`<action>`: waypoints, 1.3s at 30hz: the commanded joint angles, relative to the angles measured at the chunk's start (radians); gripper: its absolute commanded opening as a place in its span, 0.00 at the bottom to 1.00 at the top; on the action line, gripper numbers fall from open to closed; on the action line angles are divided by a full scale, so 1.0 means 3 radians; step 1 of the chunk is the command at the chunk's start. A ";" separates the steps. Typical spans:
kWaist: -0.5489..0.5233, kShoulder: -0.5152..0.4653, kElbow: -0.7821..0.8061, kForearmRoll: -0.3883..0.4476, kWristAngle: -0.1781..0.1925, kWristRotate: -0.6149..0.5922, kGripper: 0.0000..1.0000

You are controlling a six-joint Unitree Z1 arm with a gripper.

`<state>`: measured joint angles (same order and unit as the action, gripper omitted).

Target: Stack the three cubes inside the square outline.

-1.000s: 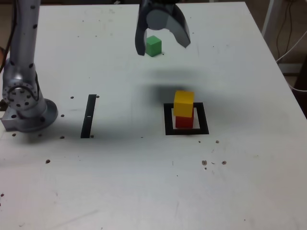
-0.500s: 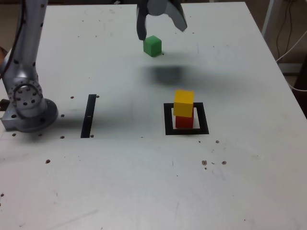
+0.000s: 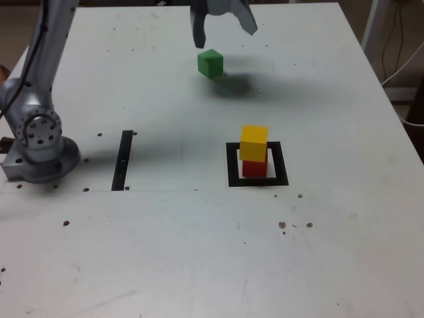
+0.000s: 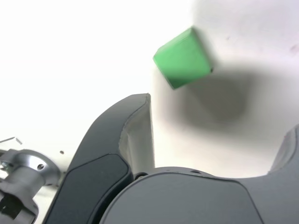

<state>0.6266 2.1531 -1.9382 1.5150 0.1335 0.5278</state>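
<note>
White table [image 3: 199, 252], exterior and wrist views.

Gripper [image 3: 223, 32]: near the far edge of the table, jaws spread wide, nothing between them. It hangs above and just in front of the green cube [image 3: 210, 63]; no contact visible. In the exterior view one dark finger [image 3: 198, 30] points down just above the cube's far-left corner, the other sits to the exterior view's right of it. In the wrist view the cube [image 4: 183, 58] lies ahead of the spread jaws, alone on the table, with the gripper's shadow beside it.

Green cube: resting on the table, far side, well apart from the square outline [image 3: 258, 165].

Stack: the yellow cube [image 3: 254, 143] sits on the red cube [image 3: 254, 167], inside the outline. The yellow one is turned slightly off the red one's edges. White centre of the outline shows on the exterior view's right of the red cube.

Black strip [image 3: 123, 159]: straight, lying to the exterior view's left of the outline, between it and the arm base [image 3: 36, 142].

Table surface carries scattered small dark specks.
</note>
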 commanded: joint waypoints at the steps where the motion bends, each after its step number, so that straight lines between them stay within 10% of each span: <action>1: 0.0052 0.0092 -0.0095 0.0027 0.0006 0.0020 0.99; 18: 0.0164 0.0280 -0.0282 0.0068 -0.0002 0.0013 0.99; 39: 0.0166 0.0322 -0.0096 0.0119 -0.0033 -0.0951 0.99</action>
<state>0.6746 2.2426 -1.9702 1.5456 0.1276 0.2469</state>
